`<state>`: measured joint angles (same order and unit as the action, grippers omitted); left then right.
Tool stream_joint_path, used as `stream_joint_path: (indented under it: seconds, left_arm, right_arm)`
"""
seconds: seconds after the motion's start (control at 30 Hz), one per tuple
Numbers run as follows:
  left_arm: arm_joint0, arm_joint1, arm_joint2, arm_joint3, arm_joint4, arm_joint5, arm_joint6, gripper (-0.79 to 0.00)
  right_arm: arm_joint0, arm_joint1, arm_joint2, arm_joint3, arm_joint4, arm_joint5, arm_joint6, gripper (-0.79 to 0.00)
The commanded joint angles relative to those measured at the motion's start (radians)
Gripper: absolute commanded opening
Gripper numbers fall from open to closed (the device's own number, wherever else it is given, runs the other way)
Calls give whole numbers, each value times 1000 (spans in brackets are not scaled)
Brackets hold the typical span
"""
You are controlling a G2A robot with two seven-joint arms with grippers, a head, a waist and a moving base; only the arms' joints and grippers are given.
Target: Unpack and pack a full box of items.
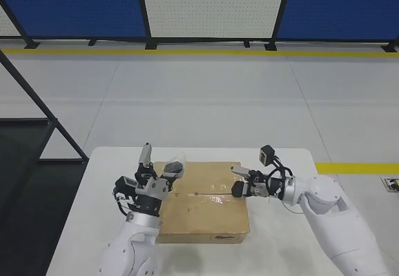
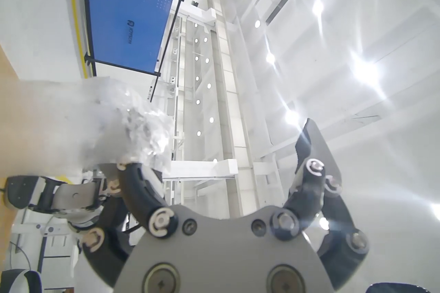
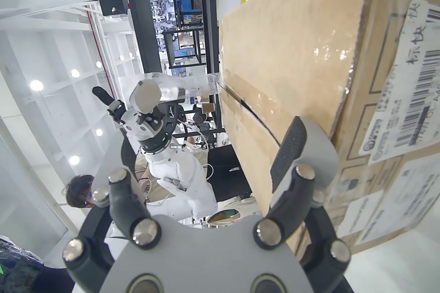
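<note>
white counter (image 1: 282, 228) on a pale floor with a yellow line (image 1: 186, 51); blue and white panels (image 1: 75, 17) behind, black frame (image 1: 27, 96) to the left. the cardboard box (image 1: 199, 207) sits closed mid-counter. left hand (image 1: 162, 159), fingers apart, is at the box's far left corner, crumpled clear film (image 2: 137, 122) against one finger. right hand (image 1: 236, 179), fingers apart, is at the box's right edge.

White, round-cornered table (image 1: 99, 172), carries at its middle one brown cardboard box (image 1: 199, 210), lying flat, flaps down, glossy tape along the top seam.

box (image 1: 203, 210): brown cardboard | tape strip (image 2: 134, 122): clear, glossy | label (image 3: 412, 95): white, black barcode | table (image 1: 268, 234): white
</note>
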<state>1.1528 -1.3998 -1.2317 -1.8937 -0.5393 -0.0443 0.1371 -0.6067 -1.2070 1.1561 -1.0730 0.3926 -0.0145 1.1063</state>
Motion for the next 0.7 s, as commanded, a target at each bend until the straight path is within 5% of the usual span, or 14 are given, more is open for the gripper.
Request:
stream_joint_path:
  seconds: [0.0,0.67]
  left_arm:
    - [-5,-2,19,9,29,5,-4,0]
    - [-93,-39,191,85,208,45,-4,0]
  right_arm:
    - [-2,0,-2,3,5,-4,-1,0]
    - [-44,11,29,-2,41,-29,-22,0]
